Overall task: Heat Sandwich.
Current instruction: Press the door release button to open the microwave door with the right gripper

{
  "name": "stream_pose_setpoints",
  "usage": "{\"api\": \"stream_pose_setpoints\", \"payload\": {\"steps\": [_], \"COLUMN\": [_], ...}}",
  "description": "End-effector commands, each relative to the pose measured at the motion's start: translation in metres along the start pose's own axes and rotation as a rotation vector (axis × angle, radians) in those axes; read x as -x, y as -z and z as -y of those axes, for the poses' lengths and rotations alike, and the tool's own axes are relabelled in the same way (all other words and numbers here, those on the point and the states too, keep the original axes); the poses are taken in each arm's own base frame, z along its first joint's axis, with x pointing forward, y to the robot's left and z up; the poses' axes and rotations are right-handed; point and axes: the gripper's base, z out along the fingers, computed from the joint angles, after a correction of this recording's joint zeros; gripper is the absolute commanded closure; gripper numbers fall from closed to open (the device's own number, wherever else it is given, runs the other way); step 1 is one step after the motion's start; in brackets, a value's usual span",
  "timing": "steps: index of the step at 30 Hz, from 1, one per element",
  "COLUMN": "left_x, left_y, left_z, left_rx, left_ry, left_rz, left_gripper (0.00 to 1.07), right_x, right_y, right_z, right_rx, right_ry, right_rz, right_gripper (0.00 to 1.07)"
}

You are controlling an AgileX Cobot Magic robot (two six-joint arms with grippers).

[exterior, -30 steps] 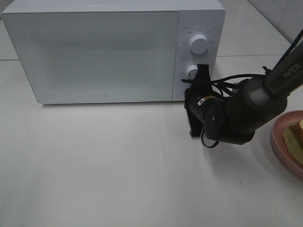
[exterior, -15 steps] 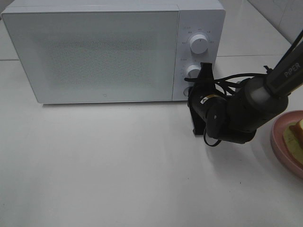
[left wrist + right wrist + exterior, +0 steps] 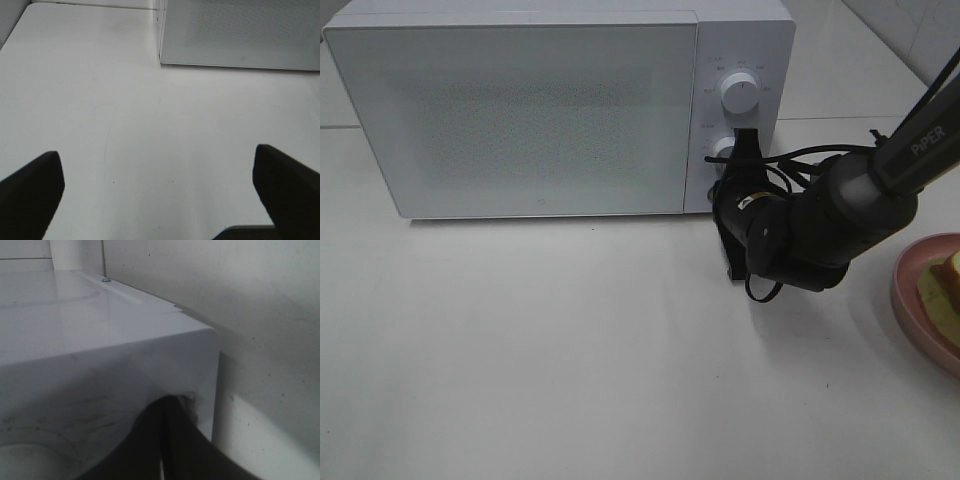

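The left tool (image 3: pixel 156 165) hangs with its jaws wide over the bare worktop (image 3: pixel 125 110), holding nothing. The microwave (image 3: pixel 540 110) has its door (image 3: pixel 520 190) shut. The right tool (image 3: pixel 744 150), pinched together and empty, is up against the low end of the panel (image 3: pixel 745 60), by the lower knob (image 3: pixel 723 148), probably after the door release. At far right the sandwich (image 3: pixel 945 290) lies on its plate (image 3: pixel 910 290), well apart from the microwave. The task looks barely begun: opening, loading, closing and setting the heat all remain.
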Motion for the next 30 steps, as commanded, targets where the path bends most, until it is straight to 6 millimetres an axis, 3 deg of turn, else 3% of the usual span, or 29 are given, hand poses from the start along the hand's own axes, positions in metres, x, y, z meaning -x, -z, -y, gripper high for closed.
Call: {"api": "stream_pose_setpoints", "payload": {"steps": [1,9,18,30], "left_x": [-0.001,-0.001,-0.001,-0.001], "left_y": [0.002,0.002,0.002,0.002], "left_z": [0.000,0.000,0.000,0.000], "left_rx": [-0.007,-0.007,-0.007,-0.007], "left_ry": [-0.004,-0.004,-0.004,-0.004], "left_rz": [0.028,0.028,0.028,0.028], "left_gripper": [0.10,0.10,0.10,0.10], "right_x": [0.015,0.010,0.010,0.012], "right_y": [-0.010,-0.022,-0.022,-0.008], "right_z": [-0.044,-0.050,-0.050,-0.043], "right_rx": [0.246,0.269,0.267,0.167], "right_ry": [0.000,-0.011,-0.015,-0.014], "right_rz": [0.089,0.105,0.099,0.059], "right_gripper": [1.07,1.07,1.07,1.07]}}
